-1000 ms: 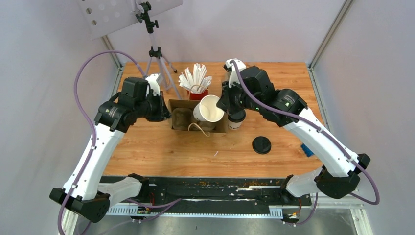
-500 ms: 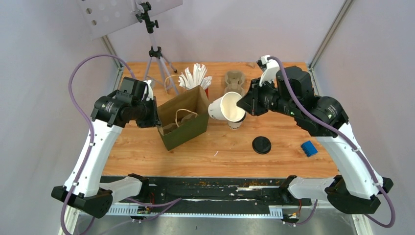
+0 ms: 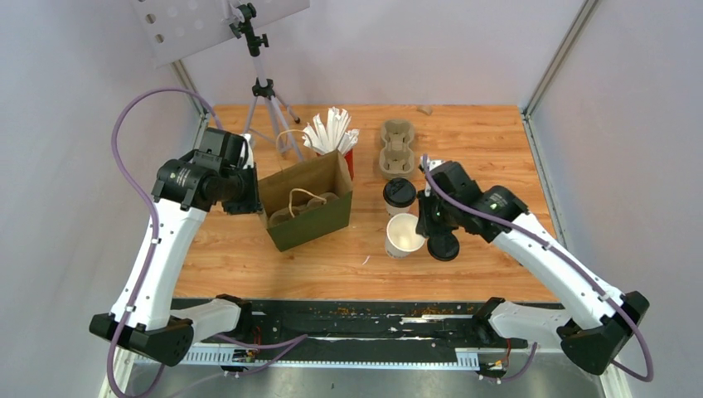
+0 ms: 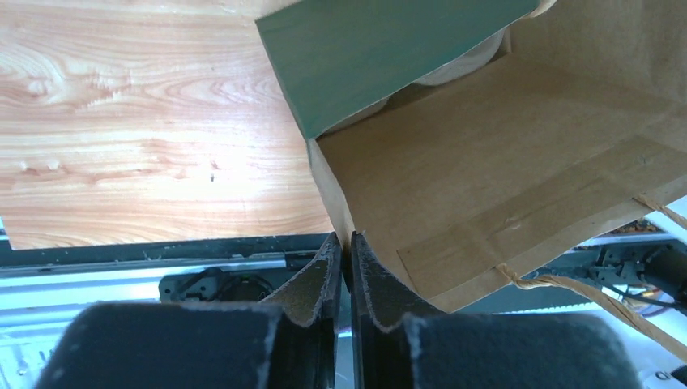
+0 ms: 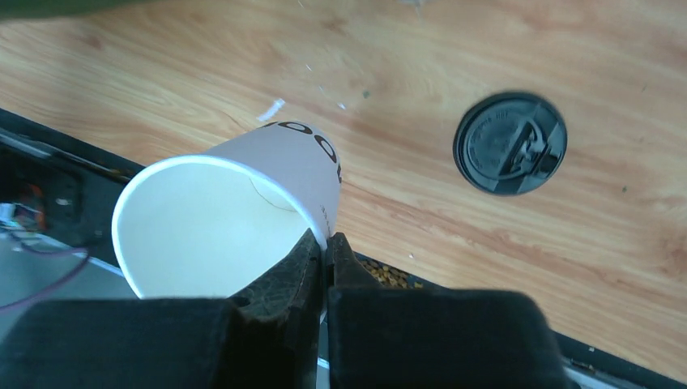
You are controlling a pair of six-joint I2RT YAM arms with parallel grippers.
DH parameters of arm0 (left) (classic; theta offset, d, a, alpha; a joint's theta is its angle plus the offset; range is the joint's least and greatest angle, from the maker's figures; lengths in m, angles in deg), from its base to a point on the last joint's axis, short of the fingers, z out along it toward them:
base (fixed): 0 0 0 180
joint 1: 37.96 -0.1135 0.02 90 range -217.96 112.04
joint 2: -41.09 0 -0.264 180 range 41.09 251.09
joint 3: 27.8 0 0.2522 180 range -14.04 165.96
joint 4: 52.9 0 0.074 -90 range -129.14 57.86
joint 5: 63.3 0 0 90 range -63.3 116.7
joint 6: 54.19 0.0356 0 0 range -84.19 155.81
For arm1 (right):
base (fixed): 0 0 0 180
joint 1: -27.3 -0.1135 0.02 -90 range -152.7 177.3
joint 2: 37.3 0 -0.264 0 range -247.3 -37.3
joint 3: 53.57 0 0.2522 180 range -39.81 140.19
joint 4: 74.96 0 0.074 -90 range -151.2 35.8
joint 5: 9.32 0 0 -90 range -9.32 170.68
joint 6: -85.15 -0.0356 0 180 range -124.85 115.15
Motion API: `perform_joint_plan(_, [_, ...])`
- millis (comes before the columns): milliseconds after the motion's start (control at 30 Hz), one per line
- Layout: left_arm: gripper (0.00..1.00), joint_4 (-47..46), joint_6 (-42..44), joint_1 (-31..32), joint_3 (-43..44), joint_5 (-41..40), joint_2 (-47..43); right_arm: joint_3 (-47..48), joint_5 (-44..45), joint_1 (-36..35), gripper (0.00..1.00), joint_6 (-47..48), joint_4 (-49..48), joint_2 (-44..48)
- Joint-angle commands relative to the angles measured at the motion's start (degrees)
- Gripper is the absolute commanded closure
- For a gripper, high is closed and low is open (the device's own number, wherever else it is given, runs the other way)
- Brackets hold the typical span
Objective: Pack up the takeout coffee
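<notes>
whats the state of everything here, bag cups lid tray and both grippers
paper bag: upright, open, edge pinched by left gripper
far cup: upright, lid on
near cup: lid off, empty, rim pinched by right gripper
loose lid: flat on the table
tray: no cups in it
red cup: holds straws

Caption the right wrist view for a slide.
Right gripper pinches the rim of an unlidded cup; a black lid lies on the table.

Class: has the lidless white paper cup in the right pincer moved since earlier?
Yes. The lidless white paper cup has come down the top view, from well above the loose black plastic lid to just left of it.
</notes>
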Motion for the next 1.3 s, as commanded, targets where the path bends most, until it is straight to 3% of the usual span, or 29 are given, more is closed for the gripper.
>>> perform_joint_plan(0, [0.84, -2.17, 0.87, -0.69, 4.07, -1.95, 0.47, -8.68, -0.83, 0.57, 0.99, -1.95, -8.73, 0.26])
perform_joint_plan(267, [0.46, -2.61, 2.40, -0.65, 8.59, -3.22, 0.56, -19.27, -2.04, 0.86, 0.86, -3.24, -16.47, -0.73])
perform_joint_plan(467, [0.39, -3.06, 4.69, -0.65, 12.07, -4.57, 0.49, -22.83, -2.03, 1.65, 0.81, -3.37, -20.10, -1.42])
perform_joint_plan(800, [0.28, -3.79, 8.75, -0.69, 16.57, -2.09, 0.62, -16.74, 8.99, 6.31, 0.39, -6.00, -9.37, 0.68])
perform_joint_plan(900, [0.12, -6.64, 7.41, -0.64, 14.37, -3.46, -1.33, -17.54, 10.21, 9.84, 0.26, -5.69, -9.47, -0.67])
perform_joint_plan(933, [0.02, -7.55, 6.99, -0.64, 13.14, -4.01, -2.00, -17.95, 10.67, 10.47, 0.18, -5.16, -10.00, -1.39])
perform_joint_plan(1000, [0.00, -9.16, 5.96, -0.64, 11.00, -5.35, -4.43, -18.83, 11.26, 11.83, 0.08, -4.13, -12.19, -3.32])
perform_joint_plan(1267, [0.00, -6.63, 7.79, -0.65, 13.40, -2.66, -4.75, -23.53, 7.61, 18.16, 0.07, 0.56, -19.61, -12.92])
